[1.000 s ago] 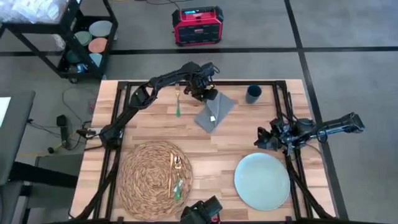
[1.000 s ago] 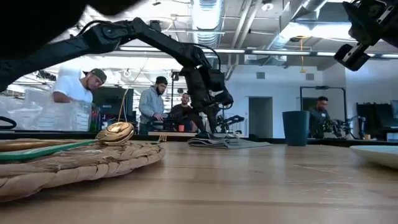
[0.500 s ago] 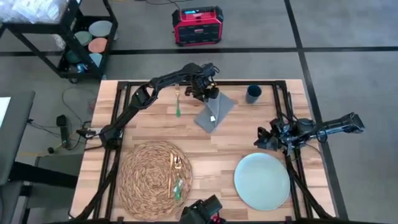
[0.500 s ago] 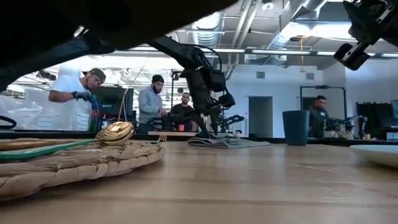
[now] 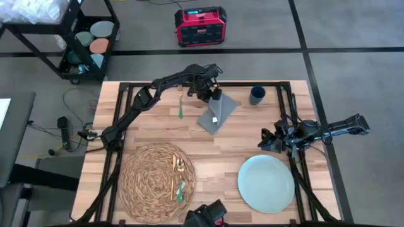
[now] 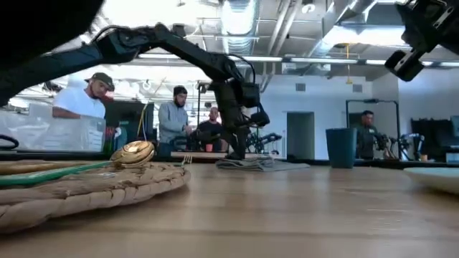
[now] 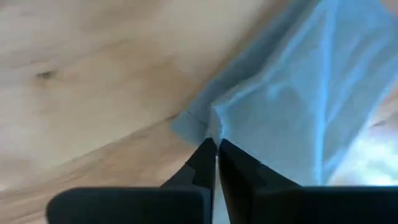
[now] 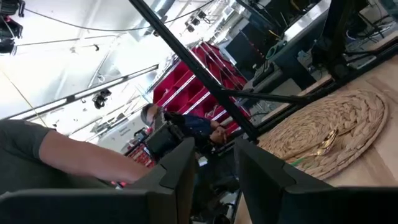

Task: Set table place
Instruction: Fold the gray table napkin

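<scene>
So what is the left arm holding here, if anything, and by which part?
The left gripper pinches the grey napkin at its far corner, jaws shut. The right gripper holds nothing.

Grey floor point(image 5: 353, 38) (black-lined), red case point(image 5: 201, 26).

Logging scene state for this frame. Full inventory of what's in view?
table: 1, light wood with black rails, centre.
placemat: 1, woven straw, near left.
cutlery on placemat: gold and green-handled pieces, count unclear, on its right part.
fork: 1, gold with green handle, far side, left of napkin.
napkin: 1, grey, far centre.
plate: 1, pale blue-green, near right.
cup: 1, dark teal, far right.
red case: 1, on floor beyond table.
black cart: 1, holding dishes, far left.
people: several, in room behind.
left gripper: shut on the napkin's corner.
right gripper: open, above table's right side.
</scene>
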`<state>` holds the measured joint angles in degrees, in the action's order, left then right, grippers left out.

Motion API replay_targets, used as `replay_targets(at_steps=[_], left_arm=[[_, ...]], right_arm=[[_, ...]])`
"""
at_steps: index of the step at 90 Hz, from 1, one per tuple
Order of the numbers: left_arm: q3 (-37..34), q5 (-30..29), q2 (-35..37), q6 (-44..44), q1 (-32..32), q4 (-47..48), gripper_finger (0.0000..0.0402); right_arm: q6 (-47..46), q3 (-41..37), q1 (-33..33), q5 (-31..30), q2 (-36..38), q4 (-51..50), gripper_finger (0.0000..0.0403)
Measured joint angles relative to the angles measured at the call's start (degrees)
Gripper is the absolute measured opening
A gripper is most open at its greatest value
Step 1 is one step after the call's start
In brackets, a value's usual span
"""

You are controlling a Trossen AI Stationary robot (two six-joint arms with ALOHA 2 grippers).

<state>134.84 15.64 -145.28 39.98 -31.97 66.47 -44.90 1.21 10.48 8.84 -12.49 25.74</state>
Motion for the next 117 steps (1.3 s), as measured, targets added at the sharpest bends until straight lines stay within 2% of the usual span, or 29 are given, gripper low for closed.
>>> replay_targets(at_steps=[37,61,71,88,117], left_arm=[[0.11,1.55,0.79,6.95,6.55,-11.91,0.0000],[0.11,1.17,0.90,16.30,8.80,-29.64,0.0000],[0.13,0.32,0.92,18.22,9.40,-33.07,0.0000],[0.13,0.13,0.92,16.56,10.25,-31.30,0.0000],[0.13,0.00,0.92,5.54,12.25,-31.33,0.0000]], right_arm=[[-0.16,0.00,0.00,-0.09,0.00,0.02,0.0102],[-0.14,0.00,0.00,0.04,0.02,0.04,0.0101],[-0.15,0.00,0.00,0.78,0.02,0.06,0.0102],[-0.16,0.00,0.04,3.55,0.01,0.34,0.0103],[-0.16,0.00,0.04,3.69,0.01,0.47,0.0103]])
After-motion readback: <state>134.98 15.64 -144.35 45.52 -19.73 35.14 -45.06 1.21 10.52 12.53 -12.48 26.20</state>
